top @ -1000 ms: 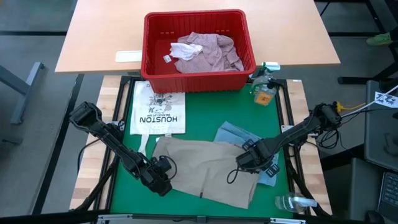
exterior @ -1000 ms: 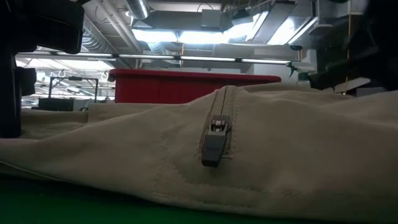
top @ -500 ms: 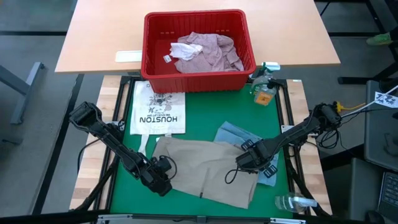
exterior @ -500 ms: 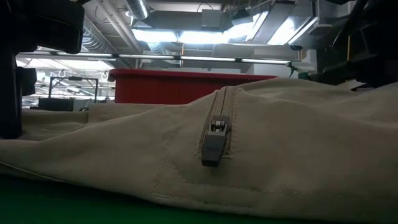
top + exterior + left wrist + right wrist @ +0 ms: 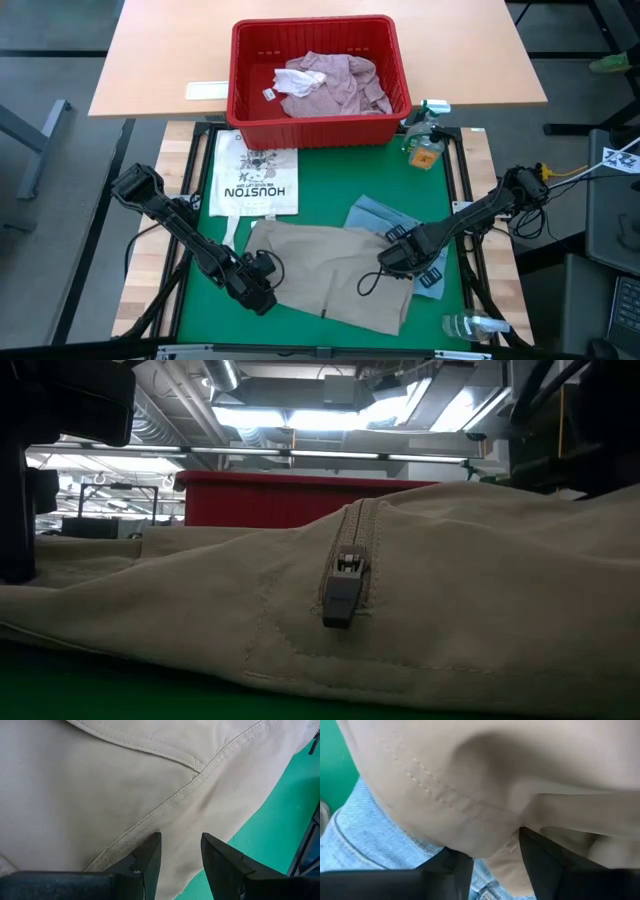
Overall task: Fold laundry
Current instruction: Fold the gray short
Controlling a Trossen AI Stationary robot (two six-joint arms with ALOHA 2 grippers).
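Since the earlier pictures, the right gripper [image 5: 387, 262] is sitting a little further in over the khaki garment [image 5: 330, 268], and its fingers are closing on the cloth; in the right wrist view a fold of khaki cloth is bunching up between the two dark fingers [image 5: 545, 862]. In the low view the right side of the garment is now lying a little higher. The left gripper [image 5: 262, 290] is not changing: it is resting at the left lower edge of the same garment, its fingers [image 5: 150, 855] standing apart with the khaki cloth between them, but I cannot tell if they are really pinching it.

The red basket [image 5: 245, 75] is standing on the wooden table [image 5: 160, 60] beyond the green mat [image 5: 330, 180]. A crumpled pink shirt [image 5: 330, 82] is lying inside it.

The khaki garment is lying spread on the near part of the green mat, between the two grippers. It is showing stitched seams and a zipper [image 5: 342, 585] with its pull hanging down. The light blue jeans [image 5: 385, 214] are lying partly under its right side, showing at the far corner and under the right gripper. A white bag [image 5: 256, 172] with black letters is lying flat on the mat, near the basket.
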